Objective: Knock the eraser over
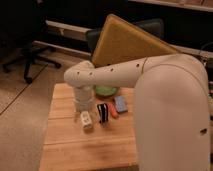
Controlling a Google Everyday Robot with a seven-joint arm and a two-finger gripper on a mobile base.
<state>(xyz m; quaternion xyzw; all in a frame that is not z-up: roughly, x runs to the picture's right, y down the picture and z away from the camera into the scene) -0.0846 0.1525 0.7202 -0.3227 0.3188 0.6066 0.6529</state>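
Observation:
The eraser (102,112) is a small black block with white stripes. It stands upright near the middle of the wooden table (65,145). My white arm reaches down from the right, and its wrist (83,98) hangs just left of the eraser. My gripper (86,120) is at the end of the wrist. It hangs well above the table, a short way left of the eraser and slightly in front of it. It does not touch the eraser.
An orange object (114,111) and a blue object (120,104) lie right of the eraser. A green bowl (105,91) sits behind them. A tilted yellow board (127,42) and office chairs (27,55) stand beyond the table.

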